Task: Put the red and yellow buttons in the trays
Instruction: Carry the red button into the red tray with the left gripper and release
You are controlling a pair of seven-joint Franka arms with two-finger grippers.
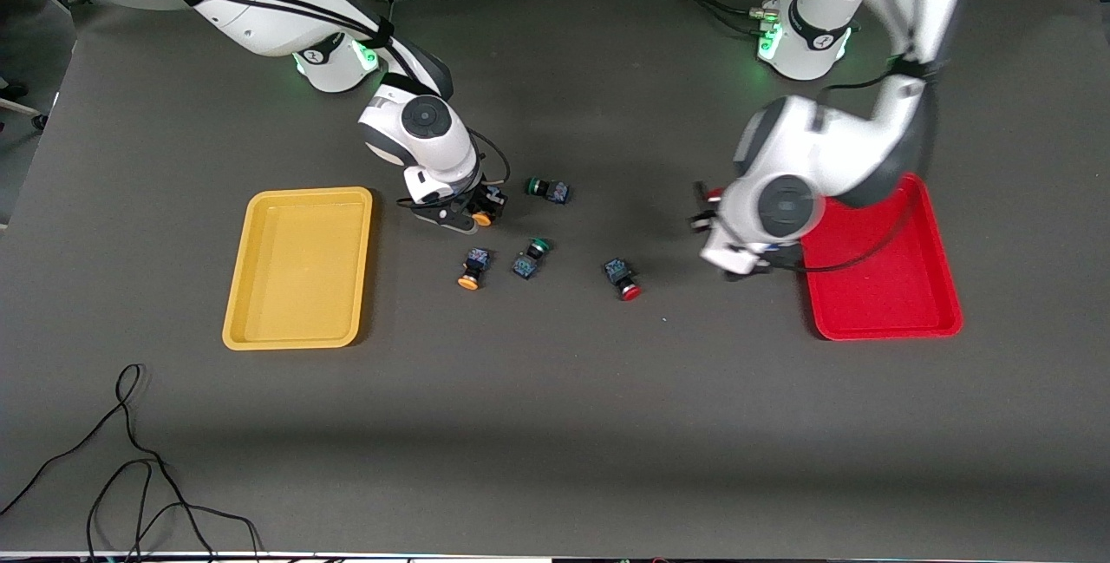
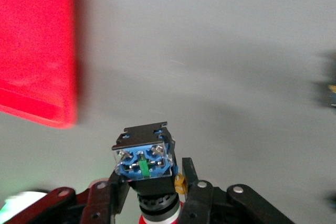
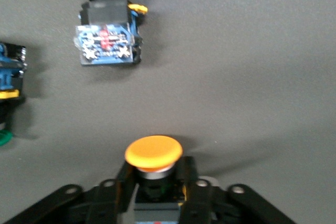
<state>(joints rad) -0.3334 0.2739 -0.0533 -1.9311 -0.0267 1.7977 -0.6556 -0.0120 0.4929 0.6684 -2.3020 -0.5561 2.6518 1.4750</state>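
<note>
My right gripper [image 1: 475, 214] is closing on a yellow button [image 1: 482, 219], low over the table beside the yellow tray [image 1: 299, 266]; its wrist view shows the orange-yellow cap [image 3: 154, 152] between the fingers. My left gripper [image 1: 713, 209] is shut on a red button [image 1: 713, 196] over the table beside the red tray [image 1: 884, 272]; its wrist view shows the button's blue body [image 2: 144, 156] in the gripper [image 2: 155, 195] and the tray [image 2: 37, 45]. A second yellow button [image 1: 472, 271] and a second red button [image 1: 623, 278] lie on the table between the trays.
Two green-capped buttons lie mid-table, one [image 1: 531, 256] beside the loose yellow button, one [image 1: 548, 190] farther from the front camera. The right wrist view shows the loose yellow button's body [image 3: 107, 40]. A black cable [image 1: 130, 468] lies near the front edge.
</note>
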